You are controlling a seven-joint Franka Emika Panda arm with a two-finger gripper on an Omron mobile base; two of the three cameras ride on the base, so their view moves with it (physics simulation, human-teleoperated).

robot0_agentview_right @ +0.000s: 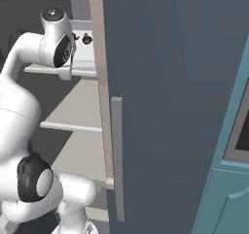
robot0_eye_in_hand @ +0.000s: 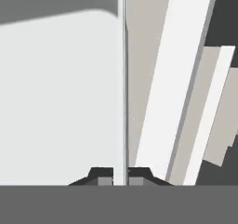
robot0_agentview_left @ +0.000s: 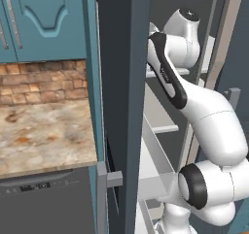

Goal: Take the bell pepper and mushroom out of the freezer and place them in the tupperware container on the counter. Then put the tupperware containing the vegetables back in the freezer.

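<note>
freezer (robot0_agentview_right: 170,82) open, pale shelves (robot0_agentview_right: 73,111), marbled counter (robot0_agentview_left: 44,136)

The freezer (robot0_agentview_left: 124,82) is tall and dark slate-grey, with its door open and pale grey shelves (robot0_agentview_right: 78,111) inside. On an upper shelf the small tan-brown mushroom (robot0_agentview_right: 87,38) lies tipped over. Just beside it, a bit of the red bell pepper (robot0_agentview_right: 75,36) shows. The tan marbled counter (robot0_agentview_left: 44,136) lies left of the freezer.
</note>
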